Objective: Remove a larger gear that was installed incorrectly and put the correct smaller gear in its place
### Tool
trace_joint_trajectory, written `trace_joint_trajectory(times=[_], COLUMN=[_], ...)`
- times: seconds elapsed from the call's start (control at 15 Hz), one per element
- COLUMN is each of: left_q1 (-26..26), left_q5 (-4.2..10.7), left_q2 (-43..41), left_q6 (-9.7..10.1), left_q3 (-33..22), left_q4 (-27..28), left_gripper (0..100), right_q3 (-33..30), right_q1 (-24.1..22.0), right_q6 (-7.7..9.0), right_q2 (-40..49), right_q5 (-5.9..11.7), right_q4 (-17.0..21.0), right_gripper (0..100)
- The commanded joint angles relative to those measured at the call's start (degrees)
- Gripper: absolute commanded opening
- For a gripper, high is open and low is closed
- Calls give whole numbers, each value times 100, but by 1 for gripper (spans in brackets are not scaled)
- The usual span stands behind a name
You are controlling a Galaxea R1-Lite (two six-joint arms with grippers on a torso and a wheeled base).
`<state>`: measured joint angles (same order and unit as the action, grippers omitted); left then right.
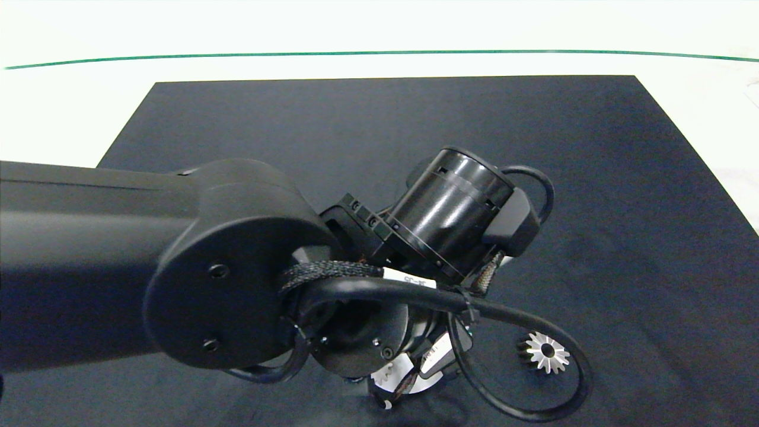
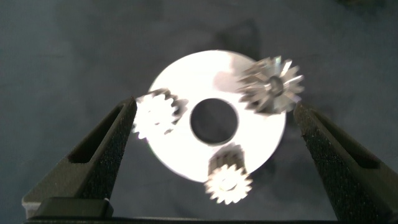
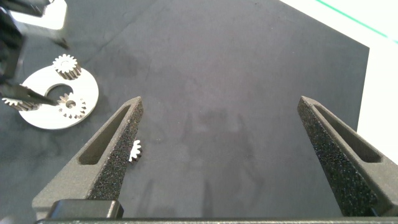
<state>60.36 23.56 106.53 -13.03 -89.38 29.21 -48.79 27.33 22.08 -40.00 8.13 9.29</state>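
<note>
A white disc plate (image 2: 186,81) with a round centre hole lies on the dark mat and carries three gears. The larger gear (image 2: 272,85), with long pointed teeth, sits on its rim; two short-toothed gears (image 2: 157,113) (image 2: 229,179) sit at the other positions. My left gripper (image 2: 214,109) hovers over the plate, open, its fingers straddling the disc with nothing held. The smaller gear (image 1: 545,353) lies loose on the mat beside the plate, half hidden behind a finger (image 3: 118,149) in the right wrist view. My right gripper (image 3: 221,102) is open over bare mat, away from the plate (image 3: 87,93).
The left arm (image 1: 225,267) and its looping cable (image 1: 533,409) cover most of the plate in the head view. The black mat (image 1: 593,178) lies on a white table with a green line (image 1: 379,52) at the far side.
</note>
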Motion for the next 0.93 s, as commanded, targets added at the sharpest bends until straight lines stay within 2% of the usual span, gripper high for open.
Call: trace_joint_trajectory(times=[0.07, 0.93], left_q1=[-121, -121], left_q5=[25, 17], left_q2=[-168, -98], left_q6=[-156, -138], left_q3=[88, 764], left_q4=[-3, -908], left_gripper=[100, 100], right_q3=[1, 1], right_q1=[9, 9], right_q6=[33, 51], right_q2=[36, 45], right_q5=[-5, -5], right_q4=[3, 12], right_gripper=[100, 100])
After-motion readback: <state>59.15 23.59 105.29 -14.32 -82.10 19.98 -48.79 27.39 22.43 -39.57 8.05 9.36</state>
